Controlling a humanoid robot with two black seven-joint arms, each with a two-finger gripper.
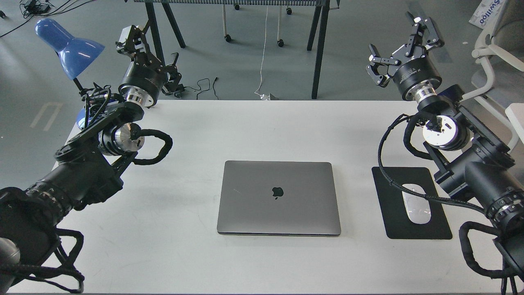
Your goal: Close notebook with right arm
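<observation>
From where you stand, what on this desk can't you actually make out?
- Notebook: lid is down, so screen and keys are hidden in the head view.
- Mouse on the mouse pad: the right arm's cable crosses it.
- Blue lamp: its base sits behind the left arm.
- Box, top right: lettering cut off by the frame edge.

Below the raised right gripper (403, 45), bare white tabletop (286, 127) lies open; nearer in, a flat black mouse pad (393, 213) carries a white mouse (416, 209).

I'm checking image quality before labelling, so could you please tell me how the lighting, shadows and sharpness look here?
Head view: even, diffuse light; only a soft, faint shadow under the closed notebook; a mild sheen on the white mouse; both the right gripper and left gripper appear sharp, without motion blur.
</observation>
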